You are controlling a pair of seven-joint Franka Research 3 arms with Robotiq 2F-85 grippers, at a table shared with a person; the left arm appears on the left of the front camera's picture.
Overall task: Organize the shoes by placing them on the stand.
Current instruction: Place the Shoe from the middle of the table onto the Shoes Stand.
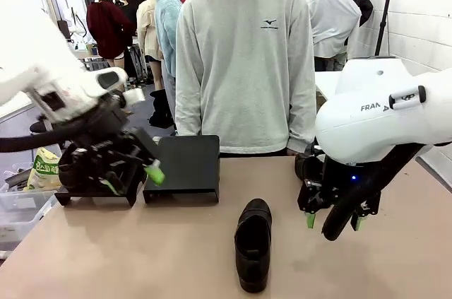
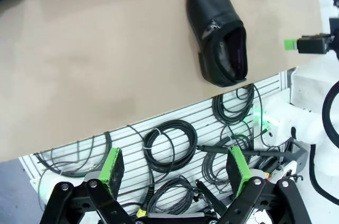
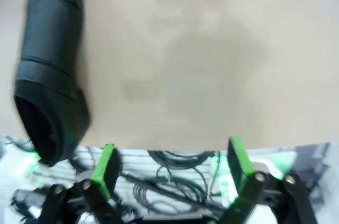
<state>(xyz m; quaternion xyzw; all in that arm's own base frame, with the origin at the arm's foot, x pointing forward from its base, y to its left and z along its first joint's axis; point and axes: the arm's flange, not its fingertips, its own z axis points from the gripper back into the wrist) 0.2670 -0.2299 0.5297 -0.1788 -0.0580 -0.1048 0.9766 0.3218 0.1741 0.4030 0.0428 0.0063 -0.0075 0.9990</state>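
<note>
The bench (image 1: 141,256) spans the scene, with a person (image 1: 244,59) at its far side; a black stand (image 1: 181,168) sits far left of centre; one shoe (image 1: 253,244) lies mid-bench, heel toward the near edge; the left claw (image 1: 132,179) hangs wide open and empty beside the stand; the right claw (image 1: 335,221), equally wide and empty, hovers right of the shoe.

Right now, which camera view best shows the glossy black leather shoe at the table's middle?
The left wrist view: the glossy black leather shoe appears sharp and close, its opening visible. The front view shows it whole but dark. The right wrist view shows it blurred and cropped.
</note>
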